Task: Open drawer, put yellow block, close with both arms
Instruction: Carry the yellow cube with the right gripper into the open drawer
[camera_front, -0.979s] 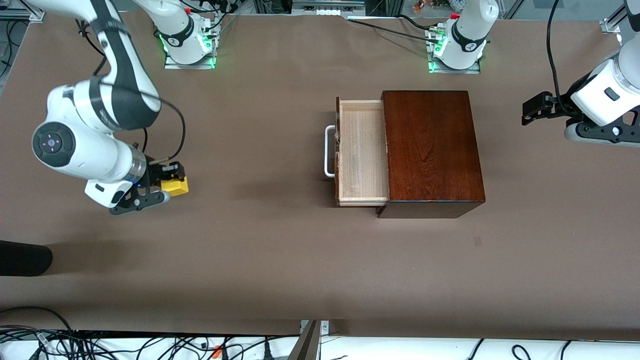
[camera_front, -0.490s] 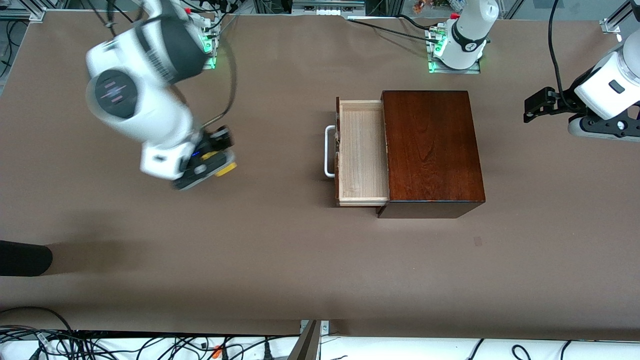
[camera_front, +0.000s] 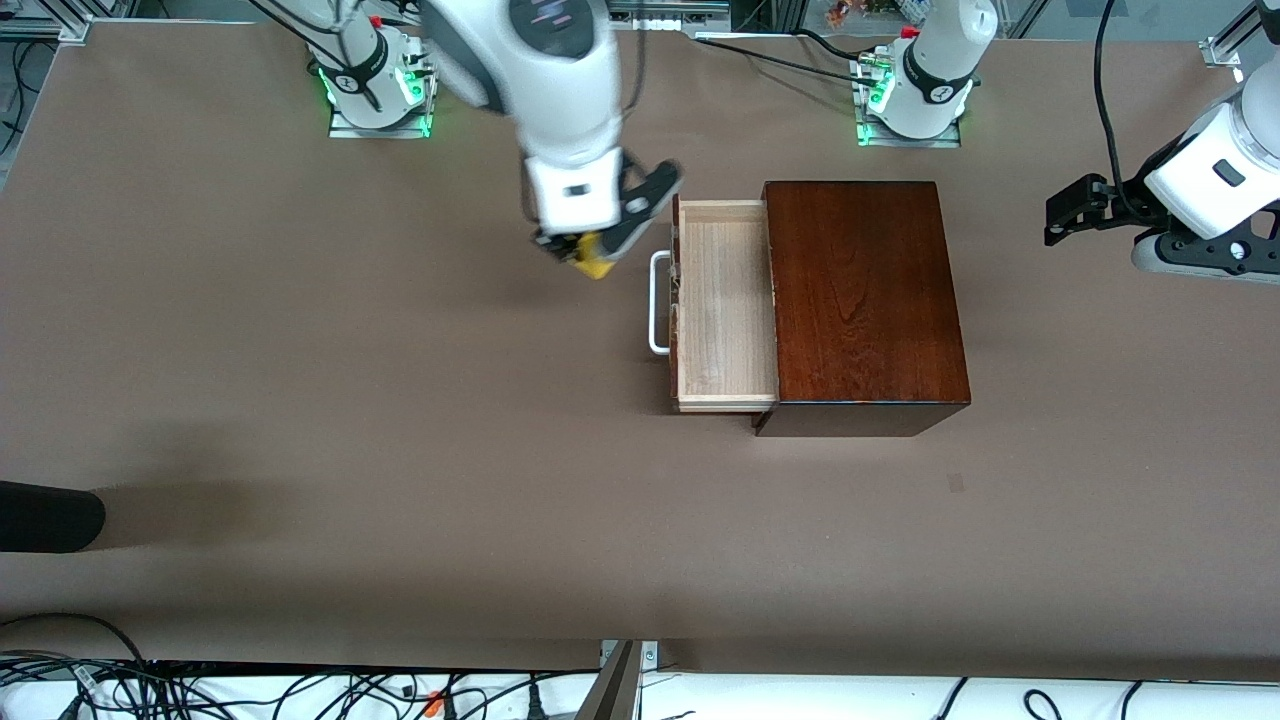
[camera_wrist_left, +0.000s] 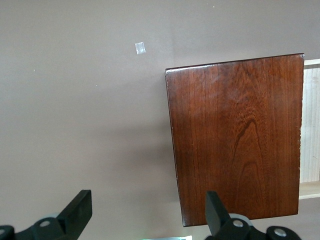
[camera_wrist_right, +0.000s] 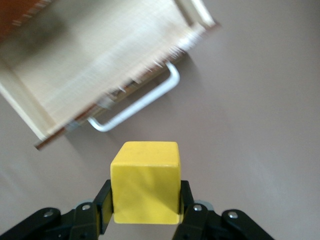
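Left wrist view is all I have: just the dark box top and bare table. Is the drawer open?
Observer: Yes, the drawer is pulled out of the box toward the right arm's end, its tray bare.
Operator: Where's the block?
Observer: The right gripper is shut on the yellow block, in the air over the table beside the drawer's white handle, not yet over the tray.
Operator: And my gripper?
Observer: The left gripper waits open above the table at the left arm's end.

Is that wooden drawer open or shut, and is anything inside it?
Open and empty: the drawer is pulled out of the dark box, showing only bare pale wood inside.
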